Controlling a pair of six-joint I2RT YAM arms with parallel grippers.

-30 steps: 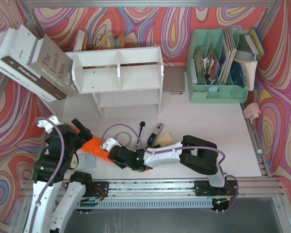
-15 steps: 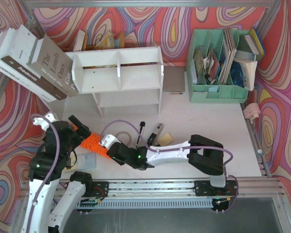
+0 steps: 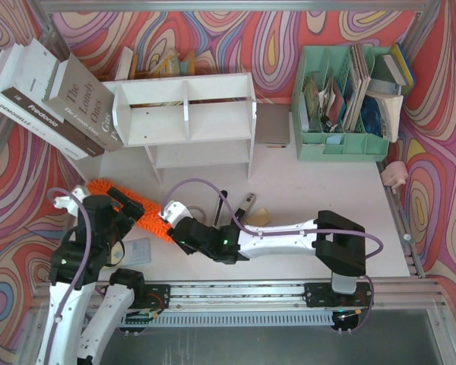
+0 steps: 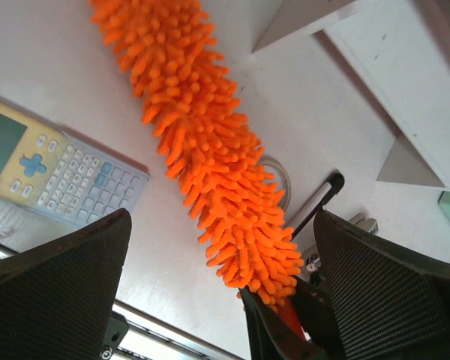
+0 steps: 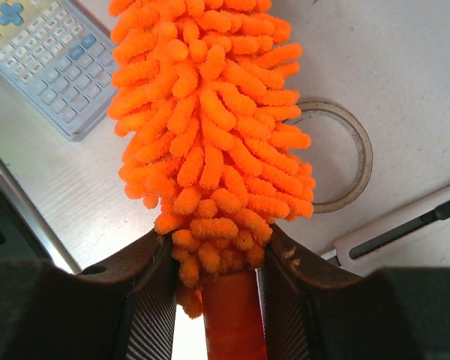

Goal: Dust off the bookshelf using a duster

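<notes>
The duster (image 3: 147,218) slanted across the table (image 3: 327,190) in front of the bookshelf (image 3: 213,80), apart from it, with its handle clamped in the right gripper (image 5: 216,262). The left gripper (image 4: 221,225) hung spread wide over its strands. Leaning books (image 3: 76,95) read "Fredonia" and "The Lonely Ones".

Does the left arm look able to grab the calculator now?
Probably yes: the left gripper is open, the calculator lies uncovered close below it, and the duster runs beside, not over it.
</notes>
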